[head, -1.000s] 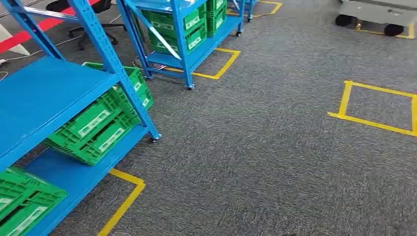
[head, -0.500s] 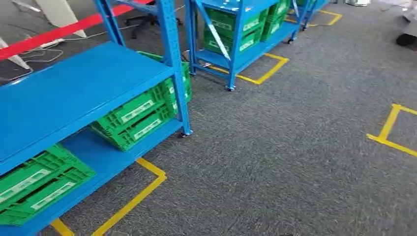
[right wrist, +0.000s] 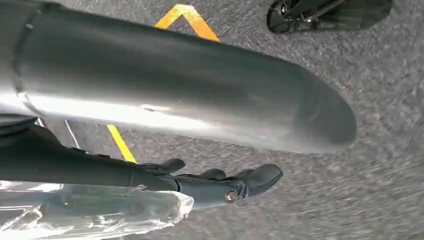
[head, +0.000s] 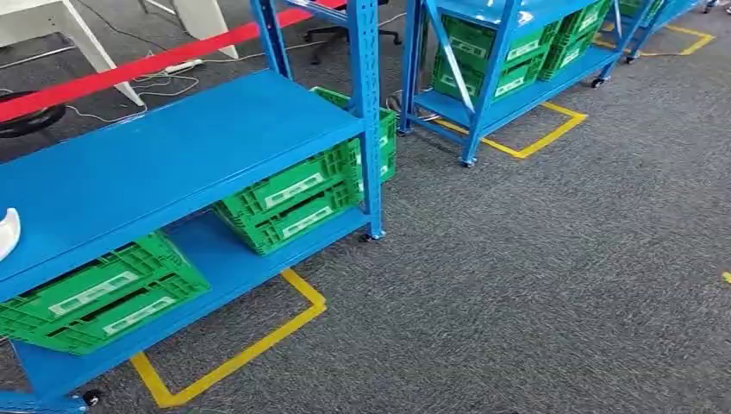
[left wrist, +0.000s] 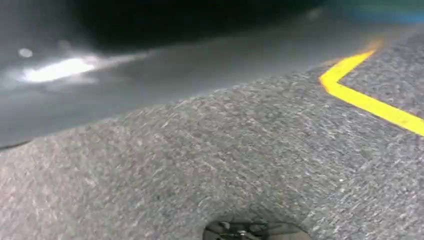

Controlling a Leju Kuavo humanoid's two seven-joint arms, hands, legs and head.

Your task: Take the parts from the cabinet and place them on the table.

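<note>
The right hand (right wrist: 220,185) hangs over the grey carpet (right wrist: 350,200), its dark fingers (right wrist: 260,176) stretched along a clear plastic bag (right wrist: 100,212) lying just beside them; whether they grip the bag cannot be told. A blue cabinet (head: 172,155) holds several green crates (head: 293,194) on its lower shelf.

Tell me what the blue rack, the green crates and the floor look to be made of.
Blue rack: likely painted steel, judging by its smooth, evenly glossy shelf and perforated uprights.
Green crates: probably moulded plastic, with ribbed, latticed walls, uniform colour and white labels.
Floor: grey short-pile carpet, matte and speckled; the yellow lines look like flat tape, though paint is possible.
</note>
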